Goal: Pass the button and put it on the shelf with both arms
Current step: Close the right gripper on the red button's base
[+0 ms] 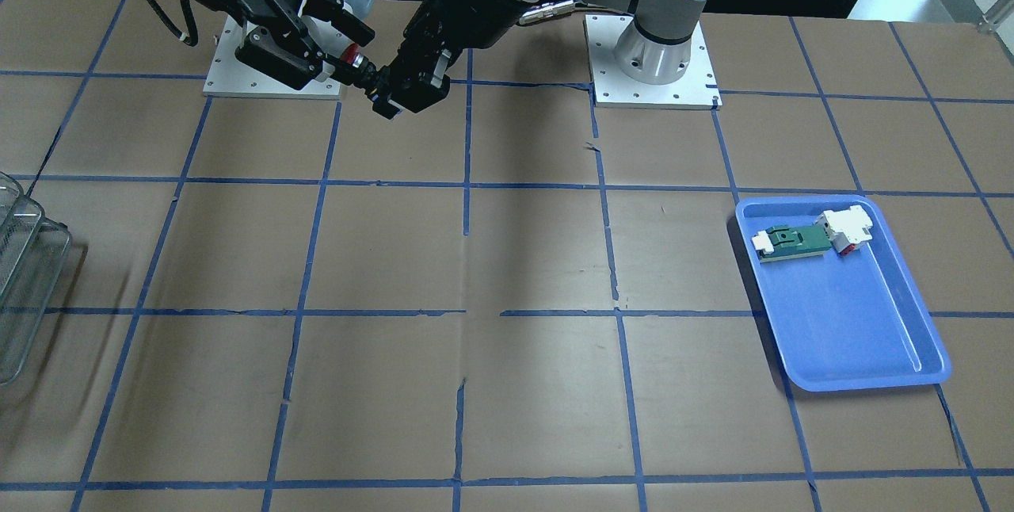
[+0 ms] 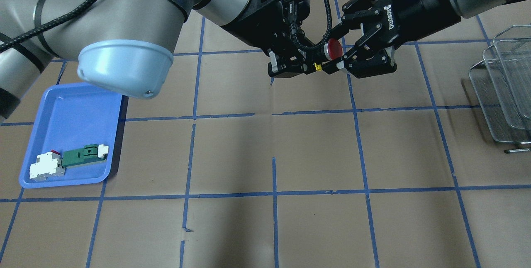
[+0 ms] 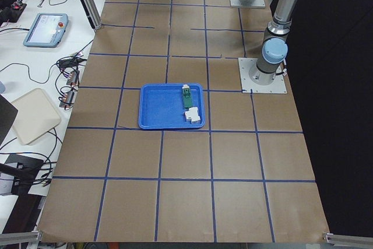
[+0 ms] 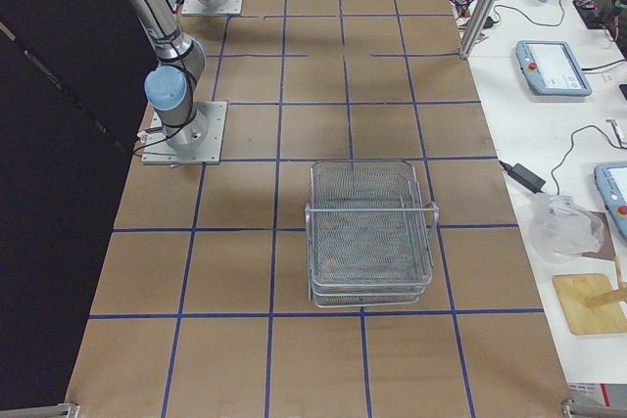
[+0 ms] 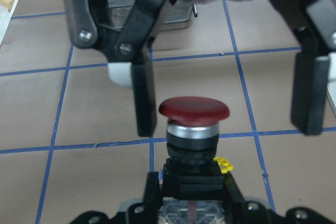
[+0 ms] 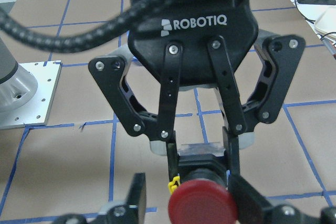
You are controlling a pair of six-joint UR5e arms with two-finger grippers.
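Observation:
The button (image 5: 194,109), with its red cap, is held by its black body in my left gripper (image 5: 191,177), which is shut on it above the table. My right gripper (image 5: 226,106) faces it, open. Its fingers (image 5: 144,98) stand on either side of the red cap, apart from it. The overhead view shows the same: the left gripper (image 2: 318,60), the button (image 2: 334,49) and the right gripper (image 2: 345,49). The wire-mesh shelf (image 2: 506,89) stands at the table's right end, also seen in the exterior right view (image 4: 370,232).
A blue tray (image 2: 62,110) at the table's left end holds a green-and-white connector block (image 2: 85,155) and a white part (image 2: 46,167). Brown table with blue tape grid lies beneath the grippers.

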